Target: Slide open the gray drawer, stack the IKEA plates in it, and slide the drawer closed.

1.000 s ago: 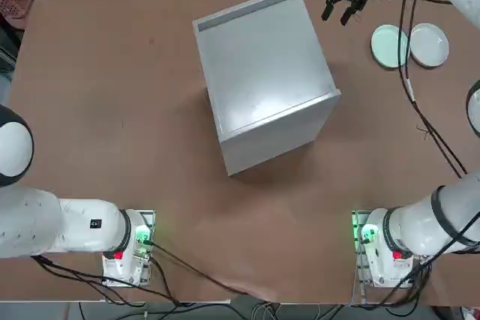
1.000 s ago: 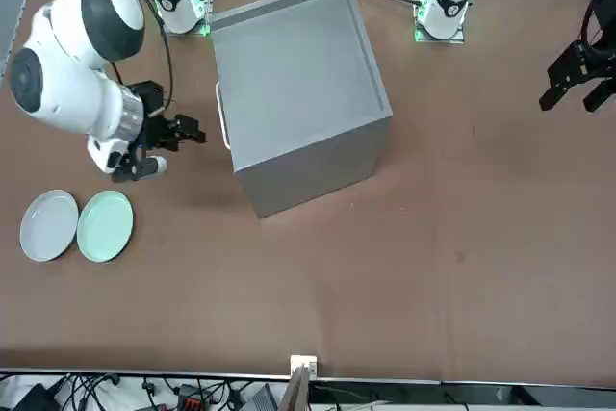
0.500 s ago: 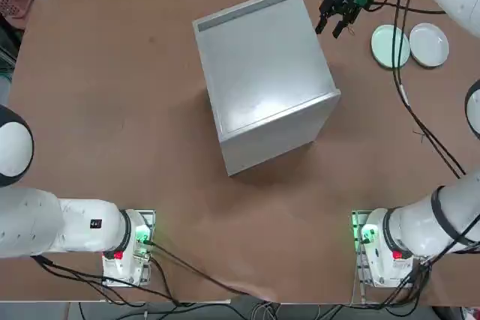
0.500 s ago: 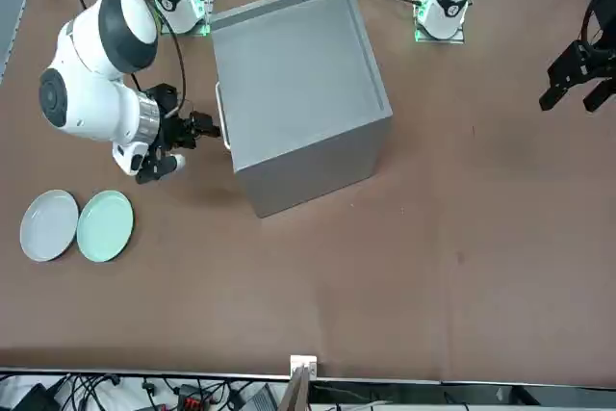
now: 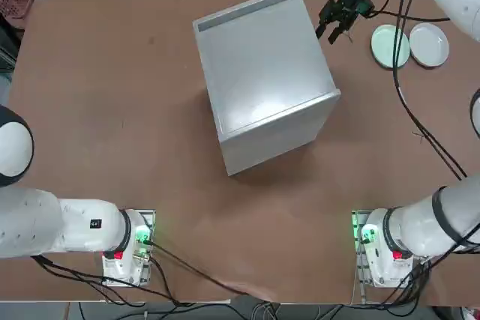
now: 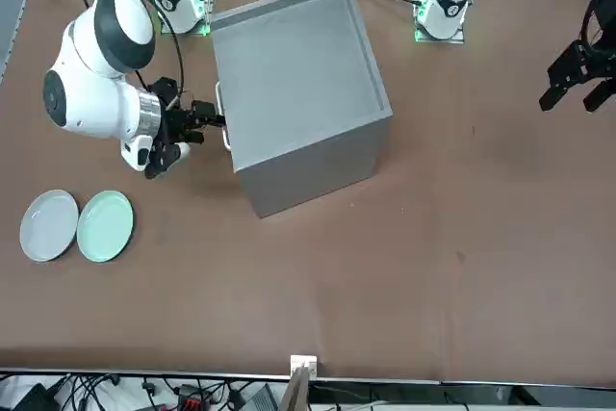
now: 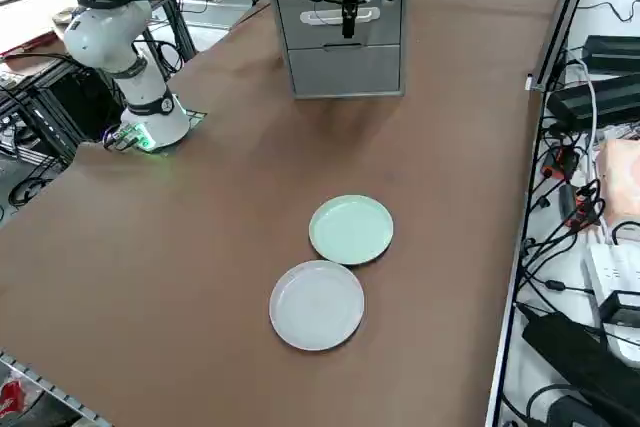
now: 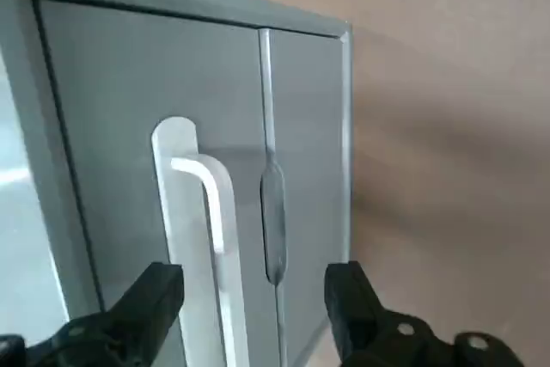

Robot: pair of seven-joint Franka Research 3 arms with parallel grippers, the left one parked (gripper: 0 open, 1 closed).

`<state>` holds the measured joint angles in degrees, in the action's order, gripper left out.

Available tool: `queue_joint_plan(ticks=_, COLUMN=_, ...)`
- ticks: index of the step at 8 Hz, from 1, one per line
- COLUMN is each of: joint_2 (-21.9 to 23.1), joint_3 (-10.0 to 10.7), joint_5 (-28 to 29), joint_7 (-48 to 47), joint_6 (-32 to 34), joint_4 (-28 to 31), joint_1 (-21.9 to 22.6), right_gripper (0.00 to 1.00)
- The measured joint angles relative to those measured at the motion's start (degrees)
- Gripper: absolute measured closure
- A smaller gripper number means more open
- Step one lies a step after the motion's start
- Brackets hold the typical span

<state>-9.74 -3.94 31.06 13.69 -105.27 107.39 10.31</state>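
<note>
The gray cabinet (image 5: 262, 73) stands mid-table, turned at an angle, its gray drawer (image 7: 340, 15) shut. A pale bar handle (image 8: 210, 204) runs across the drawer front. My right gripper (image 5: 330, 26) is open right at that front, its two black fingers (image 8: 146, 298) either side of the handle without touching it. The front view shows the gripper (image 6: 207, 127) level with the handle (image 6: 221, 117). The mint green plate (image 5: 390, 45) and the gray-white plate (image 5: 429, 43) lie side by side on the table nearer the camera than the gripper, touching rim to rim, as the right side view shows (image 7: 351, 229) (image 7: 317, 304).
A black cable (image 5: 420, 118) trails from my right arm over the table near the plates. A second gray panel (image 7: 345, 69) sits under the drawer front. The table edge (image 7: 520, 147) runs past the plates, with power strips and cables beyond it.
My right gripper has moved in from the plates' side toward the cabinet's drawer front and now sits at the handle. Cabinet and plates have not moved.
</note>
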Motion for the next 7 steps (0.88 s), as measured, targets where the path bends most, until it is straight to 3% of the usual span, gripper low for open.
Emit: queue_joint_plan(ticks=7, joint_2=0.4, joint_3=-0.5, joint_5=0.3, joint_7=1.5, joint_6=-4.2, joint_4=3.7, joint_1=0.8, right_gripper=0.00)
